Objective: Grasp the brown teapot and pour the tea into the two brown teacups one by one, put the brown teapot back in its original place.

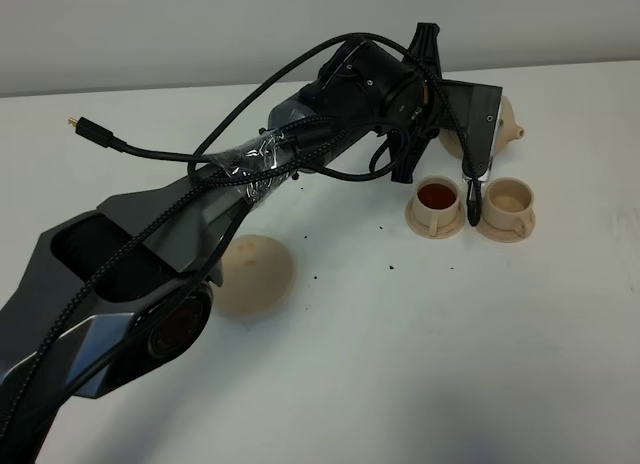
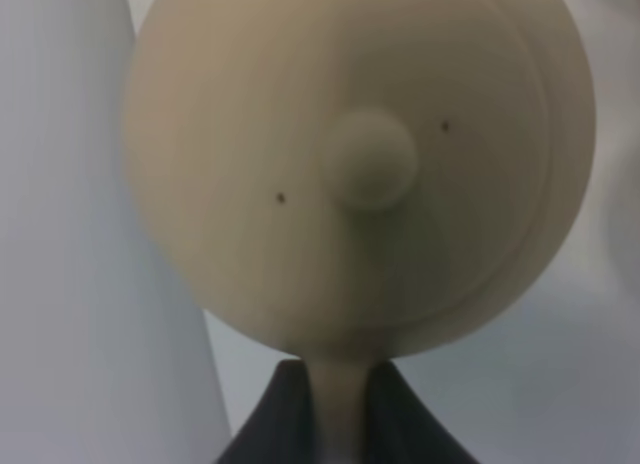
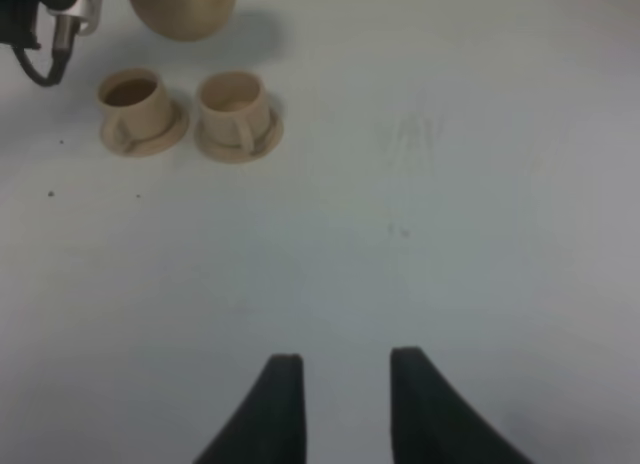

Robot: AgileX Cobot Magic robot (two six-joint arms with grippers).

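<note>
Up close, we find the left gripper (image 2: 340, 429) pressed together on the thin loop handle (image 2: 340, 389) of the pale tan, round-bellied matte teapot (image 2: 300, 184). Its knobbed lid (image 2: 370, 162) faces the wrist camera and fills most of that view. From the high camera we see the teapot at the far side of the white table (image 1: 450, 364), mostly hidden behind the gripper's black body, its short spout pointing away from the arm. We cannot tell whether its base touches the tabletop. Just in front of it stands a small pale tan cylindrical teacup (image 1: 437, 196) holding reddish-brown liquid. Just beside that, on the right of the view, is its twin teacup (image 1: 508, 196), pale inside. Each sits on its own little matching saucer (image 1: 437, 225). A few dark specks (image 1: 391, 267) dot the table nearby. Well apart from the cups, toward the left of the view, lies a round pale tan object (image 1: 262, 276), partly covered by the grey left arm (image 1: 150, 234) that crosses over it. A black cable (image 1: 150, 152) runs along that arm. Our right gripper (image 3: 345, 409) hangs over the white table, well apart from the cups, its two dark fingers spread with a clear gap between them.
</note>
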